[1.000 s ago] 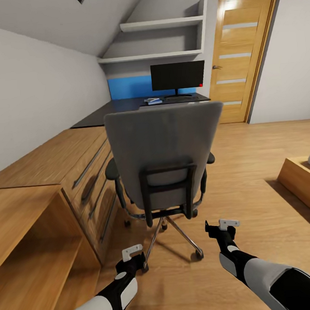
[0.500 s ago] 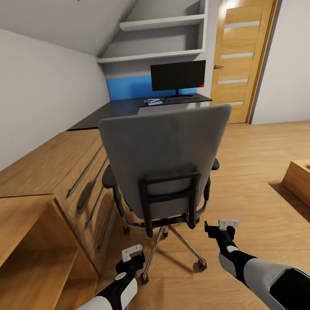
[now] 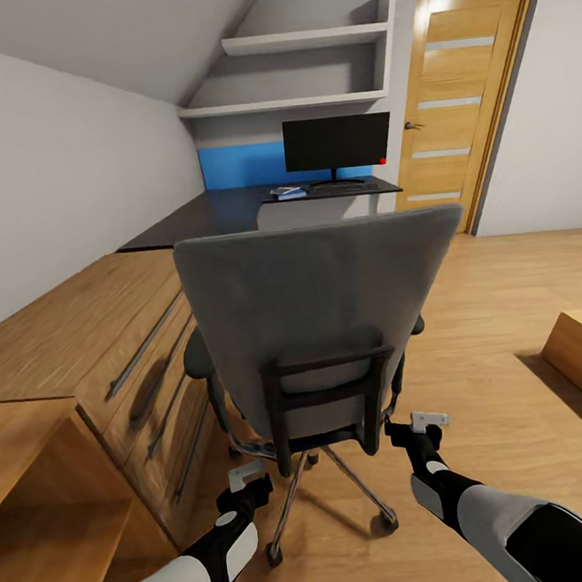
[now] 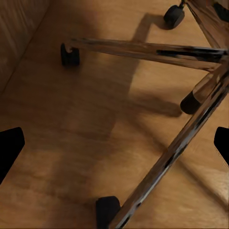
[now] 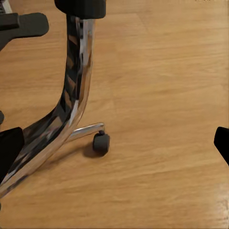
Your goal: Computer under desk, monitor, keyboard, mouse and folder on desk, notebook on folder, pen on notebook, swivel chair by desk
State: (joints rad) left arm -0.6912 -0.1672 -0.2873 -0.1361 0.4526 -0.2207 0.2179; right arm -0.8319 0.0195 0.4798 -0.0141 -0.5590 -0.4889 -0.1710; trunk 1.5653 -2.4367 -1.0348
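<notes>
Grey upholstered swivel chair (image 3: 321, 324), back toward camera; left gripper (image 3: 249, 484) and right gripper (image 3: 417, 430) both spread apart, empty, low behind chrome base (image 4: 162, 109).

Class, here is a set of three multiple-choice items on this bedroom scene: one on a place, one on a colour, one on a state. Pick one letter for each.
1. Where does the wide black flat-screen monitor stand?
A. on the glossy black desk
B. on the wooden floor
C. on the white wall shelf

2. What colour is the wall panel behind the desk?
A. red
B. bright blue
C. green

3. How does the grey swivel chair face the camera?
A. seat front toward it
B. lying on its side
C. tall back toward it

Answers:
1 A, its round base rests on the desk top near the door.
2 B, a blue strip shows beside the screen.
3 C, the head view shows the backrest and its black rear bracket, upright on the chrome base.
</notes>
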